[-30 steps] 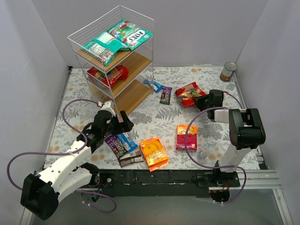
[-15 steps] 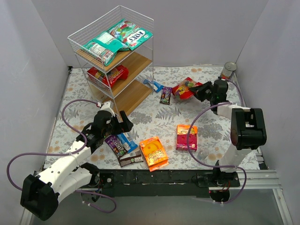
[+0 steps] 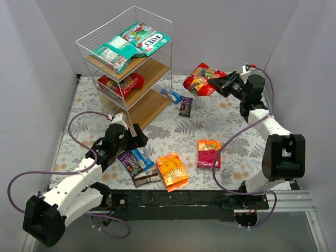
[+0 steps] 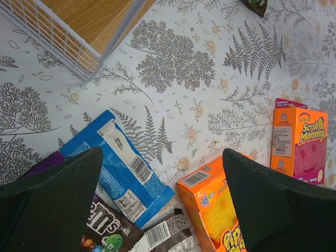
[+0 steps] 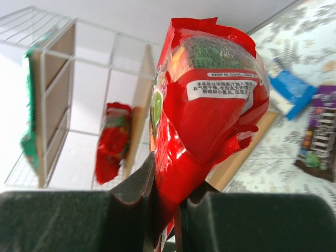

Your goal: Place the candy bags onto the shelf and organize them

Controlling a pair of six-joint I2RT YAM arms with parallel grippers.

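One red bag (image 3: pixel 198 80) is now travelling off the table (image 3: pixel 231 126) toward the shelf (image 3: pixel 152 68), right tool (image 3: pixel 220 84) clamped on it; left tool (image 3: pixel 139 135) apart.

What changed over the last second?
The right gripper, shut on the red bag, has lifted it off the table and carried it farther back, toward the shelf. The left gripper stays open above the packs near the front; everything else lies as before.
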